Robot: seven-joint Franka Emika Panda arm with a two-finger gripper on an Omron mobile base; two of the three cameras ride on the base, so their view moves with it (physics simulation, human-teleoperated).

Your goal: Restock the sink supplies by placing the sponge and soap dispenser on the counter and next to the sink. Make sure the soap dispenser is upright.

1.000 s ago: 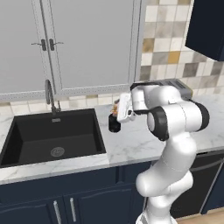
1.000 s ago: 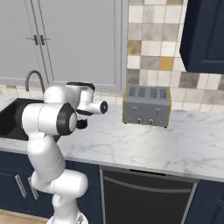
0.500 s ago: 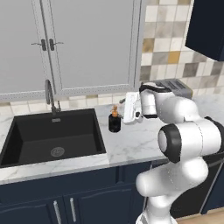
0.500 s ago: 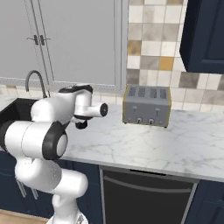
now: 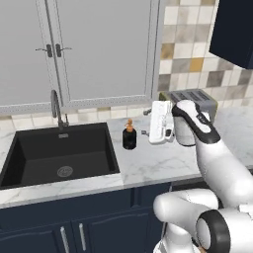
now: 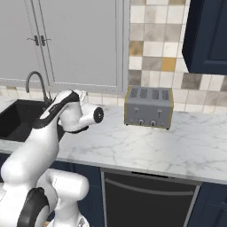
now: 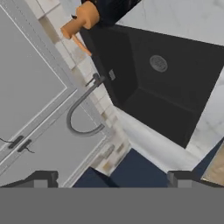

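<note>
Standing upright beside the sink (image 5: 59,158), soap dispenser (image 5: 129,136).

Light was even and bright, with no clear source and no glare. The soap dispenser (image 5: 129,136) cast only a faint soft shadow on the bench (image 5: 148,165), and the sink (image 5: 59,155) stayed a flat dark. All pictures looked slightly soft; the hand view was rolled, and coarsest near its edges.

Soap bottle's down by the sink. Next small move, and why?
Probably back the open gripper clear. The squat black soap dispenser with the orange pump stands upright on the white marble counter, beside the black sink, apart from the fingers.
</note>
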